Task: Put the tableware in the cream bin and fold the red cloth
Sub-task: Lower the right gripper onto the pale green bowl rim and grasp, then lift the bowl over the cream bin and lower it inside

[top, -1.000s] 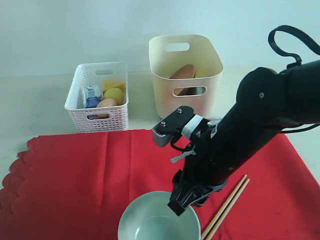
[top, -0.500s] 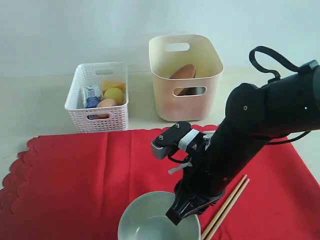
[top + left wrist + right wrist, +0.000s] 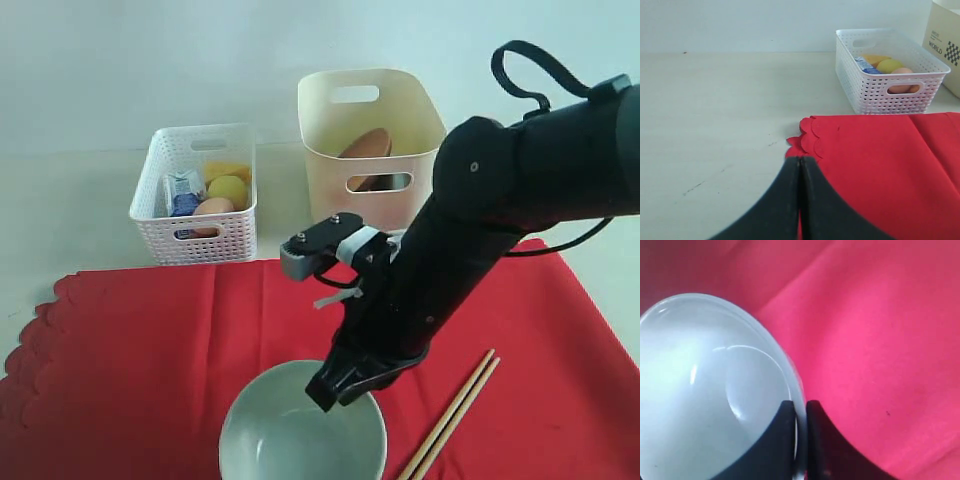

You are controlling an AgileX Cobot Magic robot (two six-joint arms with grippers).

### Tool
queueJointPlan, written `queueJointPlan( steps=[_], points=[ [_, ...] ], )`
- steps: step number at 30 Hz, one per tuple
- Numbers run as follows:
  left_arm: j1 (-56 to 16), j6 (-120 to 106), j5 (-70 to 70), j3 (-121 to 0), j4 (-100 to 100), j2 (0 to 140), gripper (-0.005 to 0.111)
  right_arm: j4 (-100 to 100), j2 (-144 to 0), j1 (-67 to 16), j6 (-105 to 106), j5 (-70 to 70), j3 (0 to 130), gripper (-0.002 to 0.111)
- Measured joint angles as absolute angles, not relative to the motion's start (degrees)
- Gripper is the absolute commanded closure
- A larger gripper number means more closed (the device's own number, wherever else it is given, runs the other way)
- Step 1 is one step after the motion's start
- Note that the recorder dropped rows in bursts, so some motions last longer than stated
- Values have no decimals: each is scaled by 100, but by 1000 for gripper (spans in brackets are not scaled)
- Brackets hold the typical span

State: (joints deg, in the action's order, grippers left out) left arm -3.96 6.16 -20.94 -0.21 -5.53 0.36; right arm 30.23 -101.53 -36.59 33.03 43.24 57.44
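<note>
My right gripper point(image 3: 335, 388) point(image 3: 800, 407) is shut on the rim of the pale green bowl point(image 3: 290, 440) point(image 3: 705, 390), one finger inside and one outside, over the red cloth point(image 3: 150, 350) point(image 3: 875, 330). Wooden chopsticks point(image 3: 455, 412) lie on the cloth to the bowl's right. The cream bin point(image 3: 372, 150) stands behind, with the brown plate point(image 3: 366, 145) leaning inside it. My left gripper point(image 3: 800, 162) is shut with nothing in it, well above the table, back from the scalloped corner of the red cloth point(image 3: 875, 165). It does not show in the exterior view.
A white lattice basket point(image 3: 196, 192) point(image 3: 890, 70) left of the cream bin holds a lemon point(image 3: 228, 190), an egg point(image 3: 212, 206), cheese and a small blue-white carton point(image 3: 183, 190). Bare pale tabletop point(image 3: 715, 115) lies left of the cloth.
My right arm has moved left and shut on the bowl's rim; the bowl has shifted left on the cloth and shows more fully.
</note>
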Motion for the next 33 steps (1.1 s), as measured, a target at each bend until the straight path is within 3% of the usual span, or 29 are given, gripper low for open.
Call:
queueJointPlan(
  steps=[8, 19, 33],
  points=[
    [-396, 616, -2094, -21, -553, 36, 107, 3010, -9709, -3614, 3107, 3820, 6493, 108],
    [-396, 616, -2094, -21, -553, 36, 107, 2998, -9749, -2390, 2820, 3823, 8280, 108],
    [-396, 616, -2094, -21, -553, 36, 107, 2998, -11187, -1420, 2571, 3999, 9858, 108]
  ],
)
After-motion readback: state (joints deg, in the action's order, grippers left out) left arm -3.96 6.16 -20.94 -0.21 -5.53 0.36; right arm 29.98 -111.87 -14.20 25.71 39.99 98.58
